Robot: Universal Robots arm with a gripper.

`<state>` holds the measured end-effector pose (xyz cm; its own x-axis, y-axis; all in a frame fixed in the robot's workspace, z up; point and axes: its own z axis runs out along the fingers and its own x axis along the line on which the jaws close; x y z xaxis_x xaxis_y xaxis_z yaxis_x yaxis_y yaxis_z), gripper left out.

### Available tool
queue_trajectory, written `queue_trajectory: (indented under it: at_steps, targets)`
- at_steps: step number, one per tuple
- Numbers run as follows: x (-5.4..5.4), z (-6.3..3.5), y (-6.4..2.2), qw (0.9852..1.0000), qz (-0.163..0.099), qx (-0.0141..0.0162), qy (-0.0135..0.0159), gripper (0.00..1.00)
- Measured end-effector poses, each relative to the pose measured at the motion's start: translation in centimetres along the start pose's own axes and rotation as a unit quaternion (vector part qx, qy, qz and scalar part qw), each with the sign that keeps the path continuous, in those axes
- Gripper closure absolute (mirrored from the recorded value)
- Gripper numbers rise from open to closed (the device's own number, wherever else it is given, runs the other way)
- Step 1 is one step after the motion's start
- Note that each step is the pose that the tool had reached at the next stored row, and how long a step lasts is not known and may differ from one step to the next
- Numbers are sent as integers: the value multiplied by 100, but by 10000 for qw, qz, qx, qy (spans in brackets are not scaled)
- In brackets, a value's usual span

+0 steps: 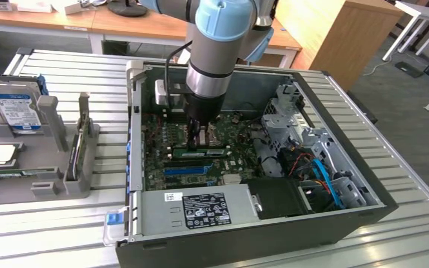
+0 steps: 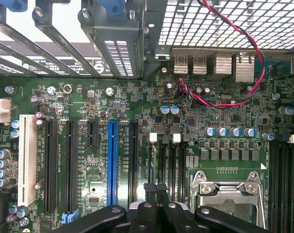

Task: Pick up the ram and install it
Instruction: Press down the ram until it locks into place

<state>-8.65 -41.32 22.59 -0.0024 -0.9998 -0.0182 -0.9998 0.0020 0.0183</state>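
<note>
Your gripper point(image 2: 156, 191) has its fingers pressed together, tip down on the ram point(image 1: 199, 151) lying in its slot beside the blue connector strip point(image 1: 192, 168); press straight, evenly.

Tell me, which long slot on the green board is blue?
The long blue slot in the middle. The slots beside it are black, and the one at the far end is white.

Exterior view: high, oblique, at moderate range over the open computer case point(image 1: 348, 218). Wrist view: close, facing straight onto the motherboard point(image 2: 195, 121); both views share that board.
</note>
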Motion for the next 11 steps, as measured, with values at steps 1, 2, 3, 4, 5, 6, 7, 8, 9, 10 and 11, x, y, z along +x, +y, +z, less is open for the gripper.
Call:
queue_trajectory:
  at_steps: [1,2,3,4,5,6,7,8,9,10,11]
  targets:
    - [0,1,0,10000,0,0,0,89]
    - [0,5,0,10000,0,1,-1,89]
    - [0,9,0,10000,0,0,-1,89]
    - [0,12,0,10000,0,0,0,89]
    - [1,12,0,10000,0,-1,1,89]
    - [1,12,0,10000,0,0,1,89]
    - [1,12,0,10000,0,0,1,89]
    - [0,13,0,10000,0,0,0,89]
    - [0,13,0,10000,0,0,0,89]
    - [0,16,0,10000,0,0,-1,89]
    - [0,21,0,10000,0,0,-1,89]
